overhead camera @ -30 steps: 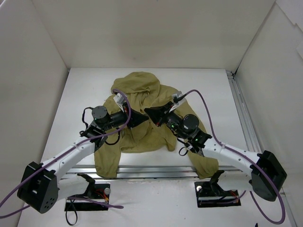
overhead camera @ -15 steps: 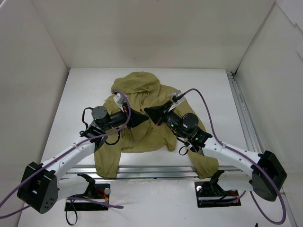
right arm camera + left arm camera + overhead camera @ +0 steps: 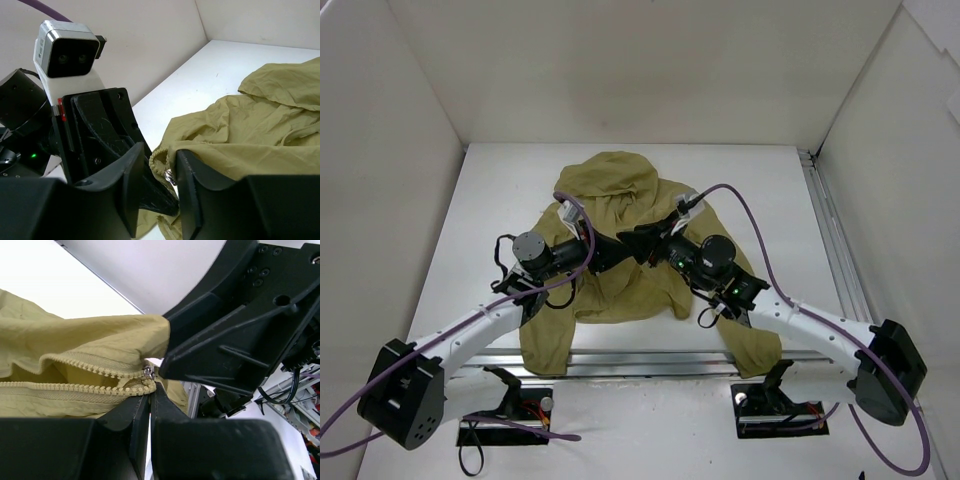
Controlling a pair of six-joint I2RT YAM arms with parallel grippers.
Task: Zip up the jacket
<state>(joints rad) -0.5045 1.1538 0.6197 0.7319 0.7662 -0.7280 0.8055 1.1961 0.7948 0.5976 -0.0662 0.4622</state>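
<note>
We see the jacket (image 3: 620, 195) spread mid-table (image 3: 490, 200), hood toward the far wall, just where it lay a second ago. Our left gripper (image 3: 151, 400) stays clenched on the fabric at the end of the zipper (image 3: 75, 388), just under the slider (image 3: 148, 371). Our right gripper (image 3: 161, 167) has stayed close against the left one since then. Its jaws now stand slightly parted, with the slider in the gap.

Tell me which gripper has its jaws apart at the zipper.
The right gripper: a gap shows between its fingers, the zipper pull in it. The left gripper is pinched shut on the jacket at its zipper end.
</note>
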